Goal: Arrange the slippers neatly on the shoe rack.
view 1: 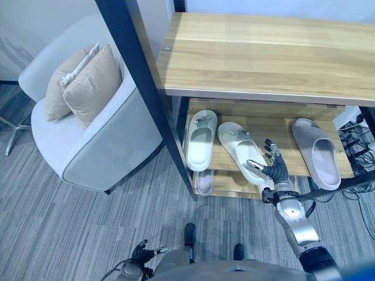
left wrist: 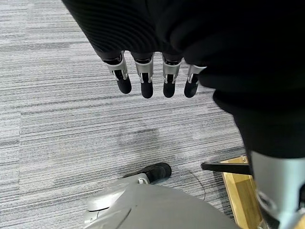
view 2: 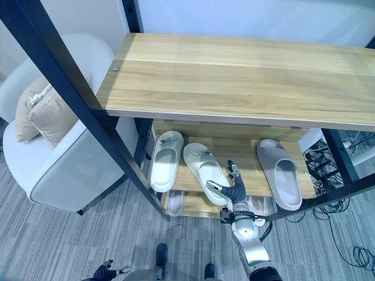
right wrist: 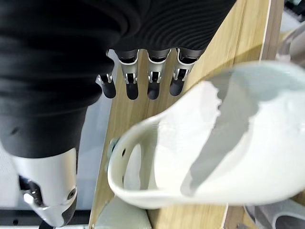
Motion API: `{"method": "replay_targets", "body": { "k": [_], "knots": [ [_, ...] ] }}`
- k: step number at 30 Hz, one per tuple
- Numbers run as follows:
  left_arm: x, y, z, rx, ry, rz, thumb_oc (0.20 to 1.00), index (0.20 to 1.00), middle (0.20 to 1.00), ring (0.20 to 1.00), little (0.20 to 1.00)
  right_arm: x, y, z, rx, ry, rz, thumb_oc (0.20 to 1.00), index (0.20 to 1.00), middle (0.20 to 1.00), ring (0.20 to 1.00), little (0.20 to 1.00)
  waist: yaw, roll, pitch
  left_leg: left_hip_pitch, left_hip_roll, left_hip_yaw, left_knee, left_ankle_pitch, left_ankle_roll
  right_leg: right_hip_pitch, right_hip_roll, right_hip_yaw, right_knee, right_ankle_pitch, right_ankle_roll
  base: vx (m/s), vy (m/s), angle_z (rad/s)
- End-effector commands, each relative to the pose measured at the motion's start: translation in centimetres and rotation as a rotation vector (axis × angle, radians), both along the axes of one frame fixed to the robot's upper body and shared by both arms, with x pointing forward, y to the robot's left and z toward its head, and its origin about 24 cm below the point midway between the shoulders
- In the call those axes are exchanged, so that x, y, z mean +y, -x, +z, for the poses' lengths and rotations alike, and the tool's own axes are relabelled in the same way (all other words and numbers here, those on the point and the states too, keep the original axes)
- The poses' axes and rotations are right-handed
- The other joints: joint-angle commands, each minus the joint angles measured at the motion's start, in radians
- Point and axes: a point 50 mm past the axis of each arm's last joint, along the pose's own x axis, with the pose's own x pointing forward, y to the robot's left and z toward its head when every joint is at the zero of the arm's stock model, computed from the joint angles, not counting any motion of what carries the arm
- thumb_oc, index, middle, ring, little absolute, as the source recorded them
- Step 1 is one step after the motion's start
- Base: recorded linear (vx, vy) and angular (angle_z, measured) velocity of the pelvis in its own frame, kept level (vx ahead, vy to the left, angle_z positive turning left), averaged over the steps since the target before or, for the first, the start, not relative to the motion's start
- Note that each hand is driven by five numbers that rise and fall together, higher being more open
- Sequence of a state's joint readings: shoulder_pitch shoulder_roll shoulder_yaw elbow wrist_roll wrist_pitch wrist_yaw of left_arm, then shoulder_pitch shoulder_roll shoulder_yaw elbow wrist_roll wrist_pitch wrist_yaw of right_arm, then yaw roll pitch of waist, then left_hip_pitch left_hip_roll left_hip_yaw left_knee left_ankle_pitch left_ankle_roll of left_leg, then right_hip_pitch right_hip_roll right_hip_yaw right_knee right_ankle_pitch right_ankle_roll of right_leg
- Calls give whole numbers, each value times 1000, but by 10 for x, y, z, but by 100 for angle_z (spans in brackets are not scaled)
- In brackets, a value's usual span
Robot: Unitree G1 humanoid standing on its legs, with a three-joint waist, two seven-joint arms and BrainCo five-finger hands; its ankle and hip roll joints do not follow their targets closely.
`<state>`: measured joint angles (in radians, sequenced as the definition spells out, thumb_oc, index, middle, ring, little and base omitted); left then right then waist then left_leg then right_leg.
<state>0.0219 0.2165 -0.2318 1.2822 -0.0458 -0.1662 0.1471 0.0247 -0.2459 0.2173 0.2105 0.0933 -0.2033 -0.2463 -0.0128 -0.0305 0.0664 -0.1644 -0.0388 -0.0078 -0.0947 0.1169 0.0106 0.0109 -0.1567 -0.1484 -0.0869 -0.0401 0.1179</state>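
The shoe rack's middle shelf holds three slippers. A white one lies straight at the left. A second white slipper lies at an angle beside it, and a grey slipper lies at the right. My right hand is open at the angled slipper's heel, thumb by its rim; the right wrist view shows that heel just past my straight fingers. More slippers lie on the bottom shelf. Low over the carpet, my left hand hangs open and holds nothing.
A wide wooden top shelf overhangs the slippers. The rack's black slanted post stands at its left front. A grey armchair with beige cushions sits to the left. Cables lie on the floor at the rack's right.
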Motion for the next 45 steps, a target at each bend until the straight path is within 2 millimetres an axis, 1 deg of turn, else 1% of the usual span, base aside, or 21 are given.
{"method": "replay_targets", "body": {
  "k": [1, 8, 12, 18, 28, 29, 30, 32, 34, 35, 36, 37, 39, 41, 45],
  "knots": [
    [-17, -6, -3, 18, 44, -59, 1000, 1000, 1000, 1000, 1000, 2, -9, 36, -185, 14, 57, 1000, 1000, 1000, 1000, 1000, 9, 8, 40, 72, 16, -34, 7, -147, -1, -52, -55, 31, 96, 42, 58, 0, 0, 0],
    [-17, -5, -4, 23, 41, -56, 1000, 1000, 1000, 1000, 1000, 12, -7, 32, -160, 22, 110, 1000, 1000, 1000, 1000, 1000, 6, 8, 44, 68, 14, -30, 7, -146, -1, -57, -56, 34, 98, 45, 58, 0, 0, 0],
    [-16, -7, -3, 18, 36, -48, 1000, 1000, 1000, 1000, 1000, 21, -5, 37, -182, -11, 147, 1000, 1000, 1000, 1000, 1000, 6, 8, 43, 67, 13, -32, 7, -148, 0, -58, -56, 33, 100, 45, 58, 0, 0, 0],
    [-16, -8, -3, 19, 29, -49, 1000, 1000, 1000, 1000, 1000, 34, -13, 53, -241, -62, 179, 1000, 1000, 1000, 1000, 1000, 12, 7, 46, 65, 13, -31, 7, -146, 0, -62, -56, 33, 100, 45, 57, 0, 0, 0],
    [-16, -7, -3, 26, 21, -51, 1000, 1000, 1000, 1000, 1000, 40, -17, 52, -229, -106, 186, 1000, 1000, 1000, 1000, 1000, 23, 5, 47, 60, 8, -37, 7, -146, 0, -59, -60, 21, 100, 45, 59, 1, 2, 1],
    [-16, -6, -4, 27, 17, -46, 1000, 1000, 1000, 1000, 1000, 39, -18, 61, -273, -81, 188, 1000, 1000, 1000, 1000, 1000, 24, 6, 46, 61, 8, -37, 7, -146, 1, -58, -61, 21, 100, 46, 59, 17, 43, 2],
    [-17, -5, -4, 18, 18, -39, 1000, 1000, 1000, 1000, 1000, 35, -16, 76, -371, -25, 171, 1000, 1000, 1000, 1000, 1000, 23, 8, 46, 62, 8, -38, 7, -147, 2, -57, -61, 21, 101, 46, 59, 11, 33, 3],
    [-18, -5, -4, 8, 19, -29, 1000, 1000, 1000, 1000, 1000, 29, -14, 84, -429, 20, 127, 1000, 1000, 1000, 1000, 1000, 20, 8, 45, 63, 7, -37, 7, -148, 2, -57, -61, 21, 103, 45, 59, 4, 12, 2],
    [-19, -5, -4, 6, 20, -31, 1000, 1000, 1000, 1000, 1000, 23, -13, 88, -454, 57, 99, 1000, 1000, 1000, 1000, 1000, 17, 8, 45, 65, 7, -37, 7, -148, 3, -57, -61, 22, 105, 44, 59, 0, 0, 0],
    [-19, -5, -4, 7, 21, -31, 1000, 1000, 1000, 1000, 1000, 16, -10, 86, -449, 92, 76, 1000, 1000, 1000, 1000, 1000, 13, 6, 44, 66, 7, -35, 7, -149, 3, -59, -61, 23, 107, 44, 59, 0, 0, 0],
    [-19, -5, -4, 8, 21, -31, 1000, 1000, 1000, 1000, 1000, 16, -9, 86, -449, 93, 76, 1000, 1000, 1000, 1000, 1000, 13, 7, 44, 66, 7, -35, 7, -149, 3, -59, -61, 23, 107, 44, 59, 0, 0, 0],
    [-20, -5, -4, 8, 24, -29, 1000, 1000, 1000, 1000, 1000, 10, -6, 80, -424, 116, 51, 1000, 1000, 1000, 1000, 1000, 9, 5, 43, 67, 8, -34, 7, -150, 3, -60, -60, 23, 109, 43, 60, 0, 0, 0],
    [-20, -4, -4, 9, 28, -25, 1000, 1000, 1000, 1000, 1000, 4, -3, 72, -385, 130, 27, 1000, 1000, 1000, 1000, 1000, 6, 4, 43, 68, 9, -33, 7, -151, 4, -61, -60, 24, 110, 42, 61, 2, -4, -2],
    [-19, -3, -4, 15, 34, -27, 1000, 1000, 1000, 1000, 1000, -5, 1, 58, -318, 146, -3, 1000, 1000, 1000, 1000, 1000, -1, 3, 44, 68, 10, -31, 7, -152, 3, -62, -60, 27, 108, 42, 61, 0, -13, -4],
    [-19, -4, -4, 18, 36, -32, 1000, 1000, 1000, 1000, 1000, -5, 5, 43, -248, 131, 8, 1000, 1000, 1000, 1000, 1000, -7, 2, 45, 68, 11, -31, 7, -153, 3, -64, -58, 30, 108, 41, 60, 1, -10, -2]
  ]
}}
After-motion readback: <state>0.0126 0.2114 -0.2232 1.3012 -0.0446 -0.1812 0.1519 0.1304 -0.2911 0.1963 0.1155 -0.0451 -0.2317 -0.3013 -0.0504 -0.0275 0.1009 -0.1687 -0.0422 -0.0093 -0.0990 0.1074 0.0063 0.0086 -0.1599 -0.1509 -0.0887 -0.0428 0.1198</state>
